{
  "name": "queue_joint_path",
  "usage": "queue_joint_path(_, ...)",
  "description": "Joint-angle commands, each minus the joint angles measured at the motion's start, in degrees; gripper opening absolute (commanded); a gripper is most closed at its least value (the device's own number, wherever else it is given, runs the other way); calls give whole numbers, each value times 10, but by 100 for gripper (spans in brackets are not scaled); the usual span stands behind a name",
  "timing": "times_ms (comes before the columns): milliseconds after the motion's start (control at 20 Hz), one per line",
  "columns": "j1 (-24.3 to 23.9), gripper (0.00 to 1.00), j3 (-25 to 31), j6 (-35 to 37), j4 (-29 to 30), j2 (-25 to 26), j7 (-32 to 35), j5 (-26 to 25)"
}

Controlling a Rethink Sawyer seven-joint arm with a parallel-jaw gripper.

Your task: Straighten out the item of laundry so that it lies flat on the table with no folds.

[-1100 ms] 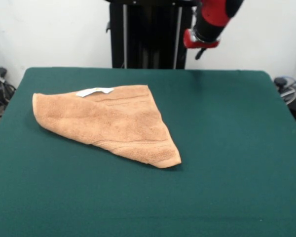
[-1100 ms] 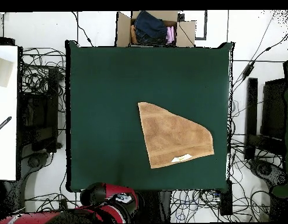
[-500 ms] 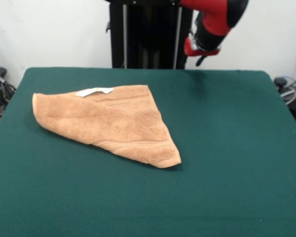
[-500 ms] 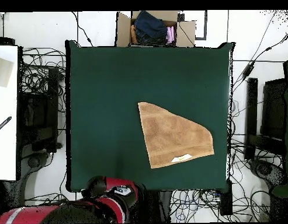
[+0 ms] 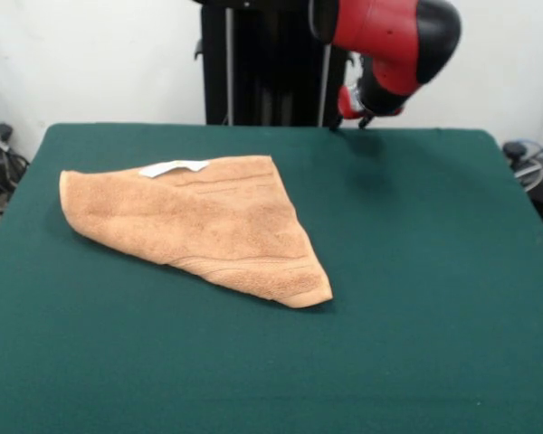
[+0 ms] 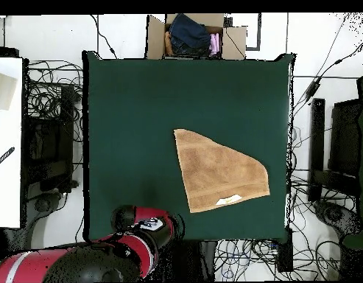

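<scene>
The towel (image 5: 199,226) lies folded into a rough triangle on the left half of the table (image 5: 416,271) in the front view, its small white label (image 5: 173,167) at the far edge, too small to read. The gripper (image 5: 360,108) hangs over the far table edge, well apart from the towel; it is open. Bare green cloth surrounds the towel on all sides, and a cardboard box of clothes (image 6: 193,35) sits just off one table edge.

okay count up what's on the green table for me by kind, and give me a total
Towels: 1, the orange-tan towel, folded into a rough triangle.
Total: 1, counting the label as part of the towel.
Nothing else lies on the table; the gripper hangs over its edge, touching nothing.
</scene>
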Motion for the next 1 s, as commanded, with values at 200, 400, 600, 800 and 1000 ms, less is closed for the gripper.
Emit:
queue_joint_path(200, 3, 100, 8, 41, -146, 51, 132, 18)
queue_joint_path(400, 5, 100, 6, 46, -143, 46, 138, 16)
queue_joint_path(600, 6, 100, 5, 46, -136, 39, 138, 14)
queue_joint_path(800, 16, 100, -2, 69, -131, 21, 143, 13)
queue_joint_path(1000, 26, 100, -14, 114, -137, -1, 149, 12)
